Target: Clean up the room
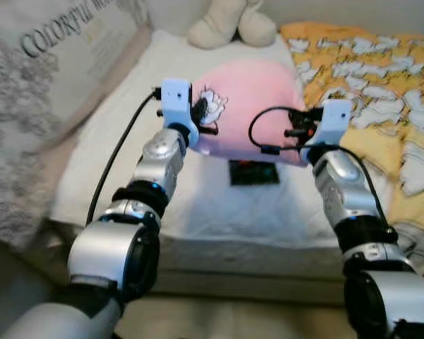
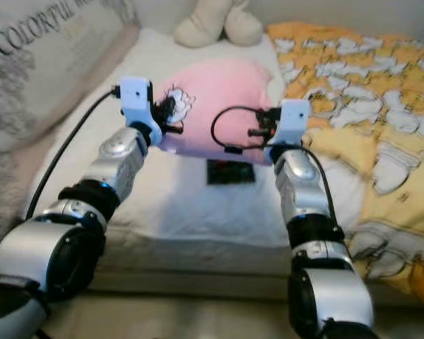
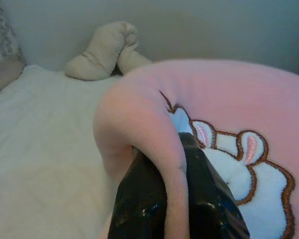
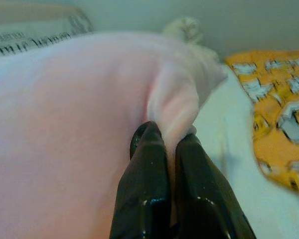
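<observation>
left claw (image 3: 174,199) and right claw (image 4: 167,149) each pinch an edge of the pink pillow (image 1: 254,106), sharing its weight above the bed (image 1: 127,169)

Free room: you have bare white bed (image 1: 127,176) at 9 o'clock.
Obstacles: dark box (image 1: 254,172) below pillow (image 1: 251,99); cream plush (image 1: 230,25) at 12; yellow blanket (image 1: 381,92) at 3.

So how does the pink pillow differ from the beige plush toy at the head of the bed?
The pink pillow is pink with an embroidered white animal patch; the beige plush toy is plain cream. The pillow is pinched at its edges by the left hand and right hand above the white mattress; the toy lies untouched near the wall. The pillow looks larger. Both are soft.
</observation>
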